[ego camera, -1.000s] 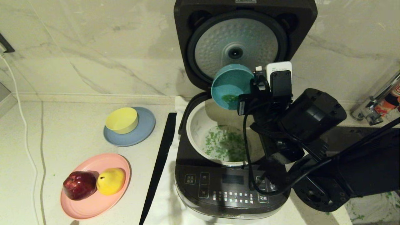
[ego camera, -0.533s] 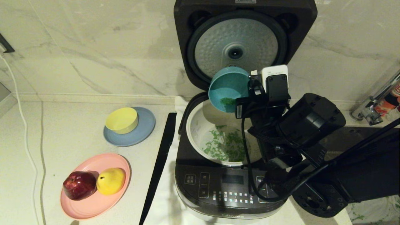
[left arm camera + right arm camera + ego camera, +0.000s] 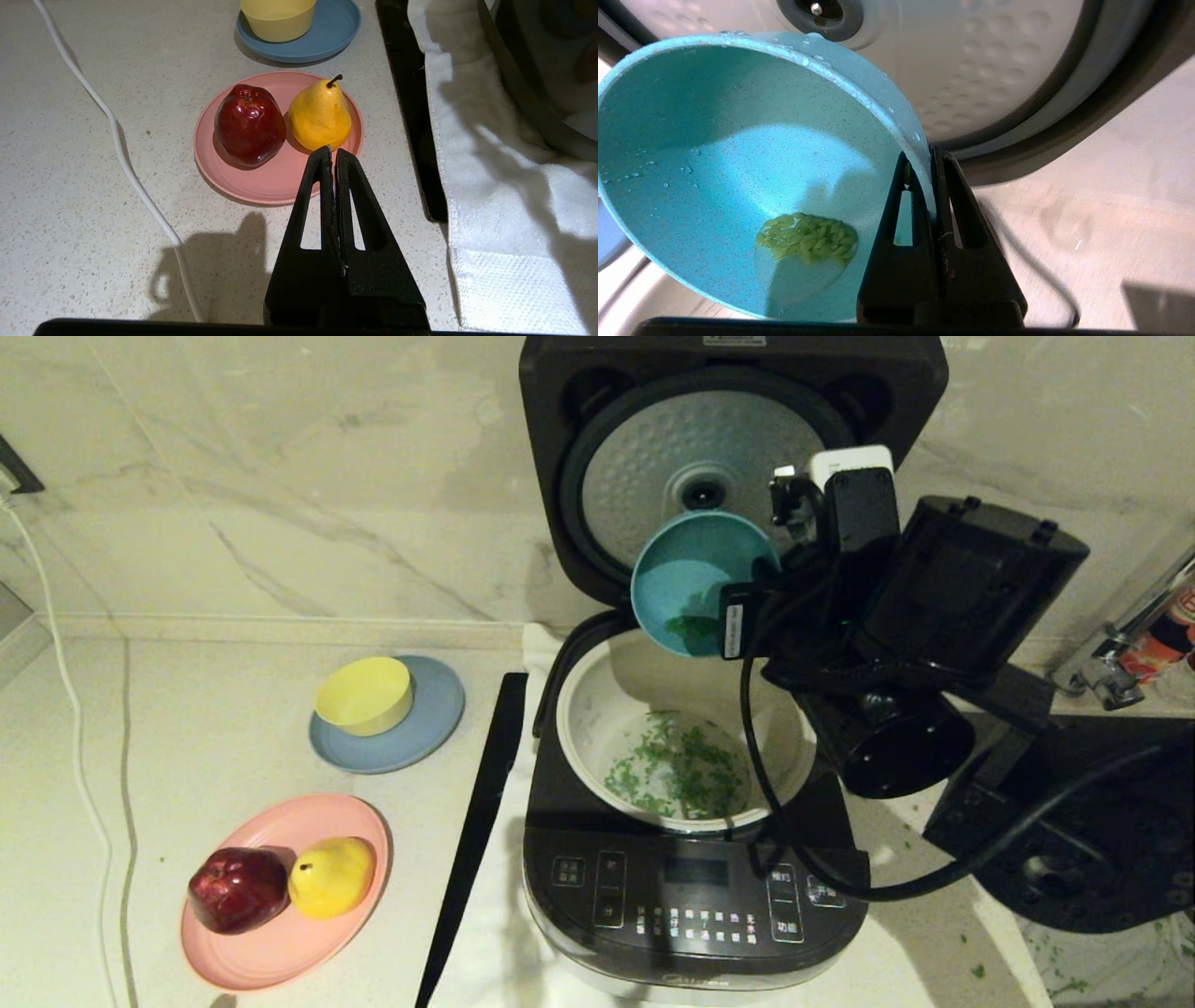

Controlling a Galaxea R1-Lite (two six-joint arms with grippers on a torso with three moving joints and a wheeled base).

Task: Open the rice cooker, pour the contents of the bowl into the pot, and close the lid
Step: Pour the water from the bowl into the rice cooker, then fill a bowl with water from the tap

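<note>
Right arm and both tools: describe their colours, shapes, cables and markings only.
The right arm is matt black with bulky rounded housings and a round end cap. A small white-topped box sits near its wrist, a white label lower down. A thick black cable loops from it. The right tool and left tool are black, with tapered triangular fingers with cut-out windows.

The right gripper holds the bowl tipped on its side over the pot — green contents lie scattered inside, a clump seemingly remaining in the bowl; the lid stands raised.
</note>
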